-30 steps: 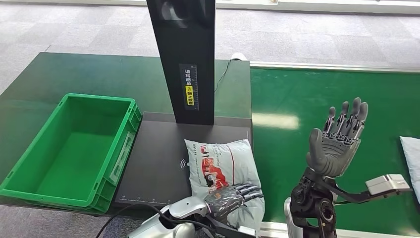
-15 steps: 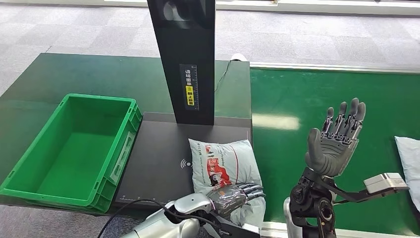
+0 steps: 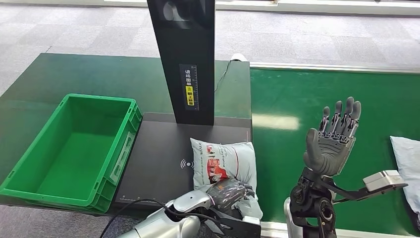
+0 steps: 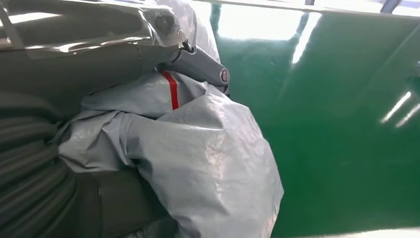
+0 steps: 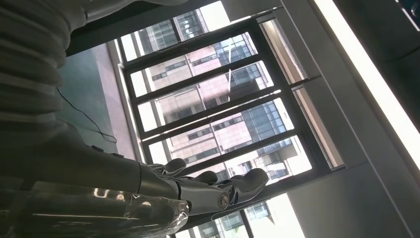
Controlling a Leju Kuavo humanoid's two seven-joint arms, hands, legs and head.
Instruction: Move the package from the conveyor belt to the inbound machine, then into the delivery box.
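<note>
Off the green conveyor belt (image 3: 317,99) already, and resting on the dark flat plate of the inbound machine (image 3: 158,158), beside its small wave-shaped reader mark and in front of the tall black scanner post (image 3: 185,59): the soft grey plastic mail package with red print (image 3: 223,161). First leg judged done; second leg, into the open green plastic delivery box (image 3: 69,148), not yet done, the box standing empty well off to the far side of the plate from the left hand. Left hand (image 3: 228,193) curled down onto the near edge of the package, fingers closed into the crumpled film; in the left wrist view, grey film (image 4: 198,148) bunched tight against the thumb and a dark finger (image 4: 198,64) pressed over a fold, so judged gripping the package. Still lying on the plate, not yet lifted. Right hand (image 3: 333,144) raised upright over the belt, palm turned in, fingers straight and apart, holding nothing. Another pale bag (image 3: 407,163) just beyond the right hand at the belt's edge.
</note>
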